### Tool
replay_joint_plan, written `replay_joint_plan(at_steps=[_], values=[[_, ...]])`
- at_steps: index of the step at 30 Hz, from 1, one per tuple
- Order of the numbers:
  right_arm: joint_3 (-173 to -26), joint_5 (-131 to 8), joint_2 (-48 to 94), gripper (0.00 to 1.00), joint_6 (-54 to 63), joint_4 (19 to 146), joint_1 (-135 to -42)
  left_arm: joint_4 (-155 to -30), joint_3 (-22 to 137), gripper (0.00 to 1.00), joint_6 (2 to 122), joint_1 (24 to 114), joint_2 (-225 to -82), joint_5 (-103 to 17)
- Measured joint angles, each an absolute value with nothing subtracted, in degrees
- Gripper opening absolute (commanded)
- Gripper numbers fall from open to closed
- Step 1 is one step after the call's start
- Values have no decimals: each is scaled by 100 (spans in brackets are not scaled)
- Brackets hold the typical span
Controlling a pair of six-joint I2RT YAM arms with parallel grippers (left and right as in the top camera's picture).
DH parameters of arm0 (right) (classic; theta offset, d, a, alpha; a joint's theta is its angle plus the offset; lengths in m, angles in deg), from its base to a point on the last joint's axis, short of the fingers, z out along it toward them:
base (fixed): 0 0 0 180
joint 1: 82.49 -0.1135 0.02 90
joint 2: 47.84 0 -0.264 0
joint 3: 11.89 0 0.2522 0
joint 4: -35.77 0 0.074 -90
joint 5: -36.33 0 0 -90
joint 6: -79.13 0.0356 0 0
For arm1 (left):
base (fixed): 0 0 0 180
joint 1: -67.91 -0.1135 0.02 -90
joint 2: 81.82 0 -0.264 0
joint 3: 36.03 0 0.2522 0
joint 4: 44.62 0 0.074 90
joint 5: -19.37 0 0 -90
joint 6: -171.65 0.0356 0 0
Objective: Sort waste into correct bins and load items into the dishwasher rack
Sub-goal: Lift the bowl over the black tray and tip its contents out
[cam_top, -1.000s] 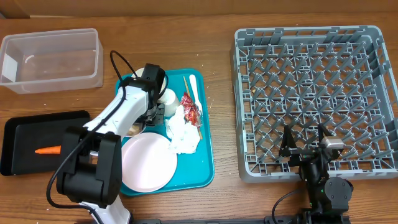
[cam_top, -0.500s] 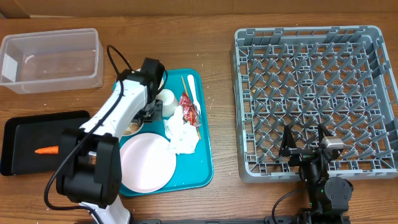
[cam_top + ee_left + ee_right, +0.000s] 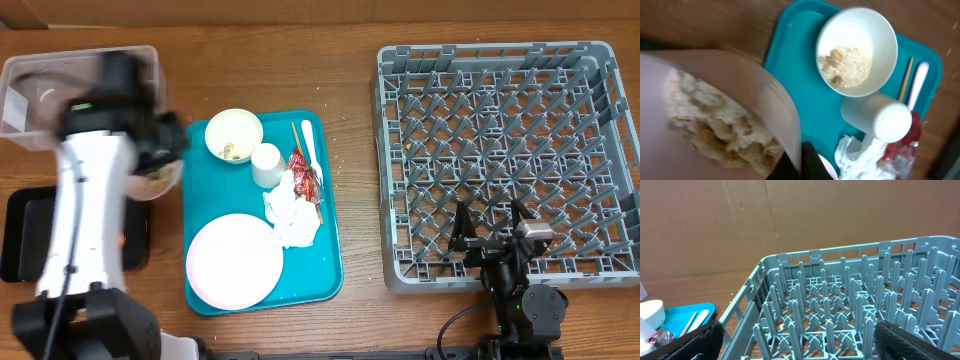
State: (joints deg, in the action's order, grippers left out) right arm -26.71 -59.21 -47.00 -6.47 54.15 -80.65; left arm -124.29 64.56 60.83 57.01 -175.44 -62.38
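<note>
My left gripper [image 3: 166, 150] is shut on the rim of a pale pink bowl [image 3: 152, 183] of beige food scraps. It holds the bowl above the table, between the teal tray [image 3: 330, 270] and the black tray bin [image 3: 20, 235]. In the left wrist view my fingers [image 3: 799, 162] pinch the bowl's rim [image 3: 775, 100]. On the teal tray are a white bowl with rice [image 3: 233, 135], a cup [image 3: 266, 165], a napkin [image 3: 290, 215], a red wrapper [image 3: 305, 175], a fork [image 3: 310, 140], chopsticks [image 3: 298, 135] and a plate [image 3: 235, 262]. My right gripper [image 3: 490, 232] is open and empty over the near edge of the rack [image 3: 510, 150].
The clear tub [image 3: 60, 100] stands at the back left, partly behind my left arm. The arm covers most of the black tray, and the carrot is hidden. The right wrist view shows the rack's pegs [image 3: 840, 315] and a corner of the teal tray [image 3: 670, 317].
My left arm has lifted the pink bowl of scraps off the teal tray and swung it left, towards the bins. The right arm has not moved.
</note>
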Motion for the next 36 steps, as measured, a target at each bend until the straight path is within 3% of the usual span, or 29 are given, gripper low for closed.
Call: replay_joint_plan(at_steps=[7,19,24,30,36], values=[[-2671,-5923,-4700,100,-643,5413,-8065,-12403,6229,4,6459,3706,-17603,-4361],[-2671,-5921,-4700,100,-645,5413,-8065,-11246,4644,4,7110,1881,-17677,-1821],[-2671,-5923,-4700,100,-645,5411,-8065,-11074,4351,4,7138,1146,-17677,-1285],[-2671,-5923,-4700,100,-645,5413,-8065,-10578,4192,4,7462,792,-17776,37],[-2671,-5923,-4700,100,-645,5413,-8065,-10501,4185,4,7630,792,-18079,614]])
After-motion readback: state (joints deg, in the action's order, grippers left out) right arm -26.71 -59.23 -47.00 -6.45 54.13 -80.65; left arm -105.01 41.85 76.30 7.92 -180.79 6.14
